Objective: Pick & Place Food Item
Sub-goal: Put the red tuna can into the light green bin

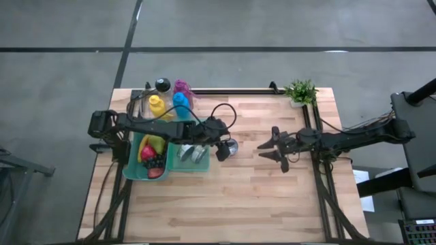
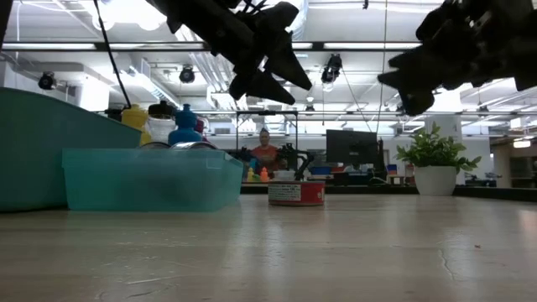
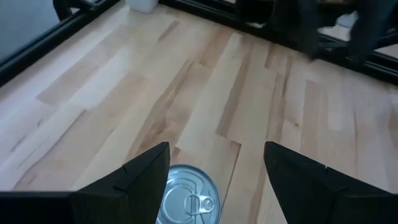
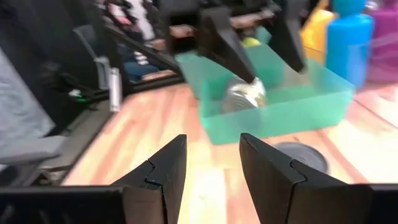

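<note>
**Left gripper open above the can, right arm waiting**

Dark fingers (image 3: pixel 146 177) of my left gripper (image 3: pixel 214 180) fill the near edge of the left wrist view, spread wide with nothing between them. Just below the gap I see the silver pull-tab lid of the can (image 3: pixel 186 202), standing upright on the wooden table (image 3: pixel 205 93). From overhead, the left gripper (image 1: pixel 221 144) hangs directly over and beside the can (image 1: pixel 231 145), which sits just right of the small teal bin (image 1: pixel 191 165). At table level I see the can (image 2: pixel 295 193) with its red label resting on the wood, apart from the bin (image 2: pixel 151 179), and the gripper (image 2: pixel 268 63) well above it, not touching.

Inside the small bin lie shiny metal cans (image 1: pixel 193 154). Against its left side is a larger teal bin (image 1: pixel 133 160) holding fruit (image 1: pixel 153 153). Coloured bottles (image 1: pixel 169 102) stand behind the bins at the table's far edge.

My right gripper (image 1: pixel 279 150) hovers over bare wood right of the can, its fingers (image 4: pixel 158 180) drawn nearly together and holding nothing. A potted plant (image 1: pixel 300 92) stands at the far right corner.
</note>
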Available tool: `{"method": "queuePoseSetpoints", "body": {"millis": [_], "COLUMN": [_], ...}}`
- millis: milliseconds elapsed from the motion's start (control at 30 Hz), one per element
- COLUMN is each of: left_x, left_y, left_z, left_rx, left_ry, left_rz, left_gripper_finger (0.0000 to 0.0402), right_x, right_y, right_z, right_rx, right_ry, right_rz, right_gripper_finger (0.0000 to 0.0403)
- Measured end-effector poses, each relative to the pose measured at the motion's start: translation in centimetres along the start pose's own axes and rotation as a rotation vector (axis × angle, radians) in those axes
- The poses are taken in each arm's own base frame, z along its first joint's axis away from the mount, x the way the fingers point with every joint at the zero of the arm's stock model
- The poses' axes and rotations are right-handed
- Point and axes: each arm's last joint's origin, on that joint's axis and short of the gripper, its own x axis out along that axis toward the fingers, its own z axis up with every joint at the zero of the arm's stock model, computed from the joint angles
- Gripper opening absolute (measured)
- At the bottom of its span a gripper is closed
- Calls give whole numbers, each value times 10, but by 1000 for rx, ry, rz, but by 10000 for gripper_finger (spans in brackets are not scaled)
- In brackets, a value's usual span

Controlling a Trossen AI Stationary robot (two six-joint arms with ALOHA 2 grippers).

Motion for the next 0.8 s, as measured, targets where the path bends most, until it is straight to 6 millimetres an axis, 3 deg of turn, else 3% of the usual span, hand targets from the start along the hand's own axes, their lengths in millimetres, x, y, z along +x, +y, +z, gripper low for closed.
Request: {"method": "queuePoseSetpoints", "body": {"millis": [233, 533, 800], "left_x": [7, 45, 41], "left_y": [8, 14, 16], "left_z": [0, -29, -12], "left_rx": [-16, 128, 254], "left_ry": [7, 141, 249], "left_rz": [19, -4, 39], "left_gripper_finger": [265, 265, 265], "right_x": [7, 12, 16], "right_y": [-6, -15, -17], "right_z": [-9, -20, -25], "right_rx": [12, -65, -57], "right_ry": [52, 95, 152], "right_rz": [-88, -305, -308], "right_gripper_finger": [147, 147, 147]}}
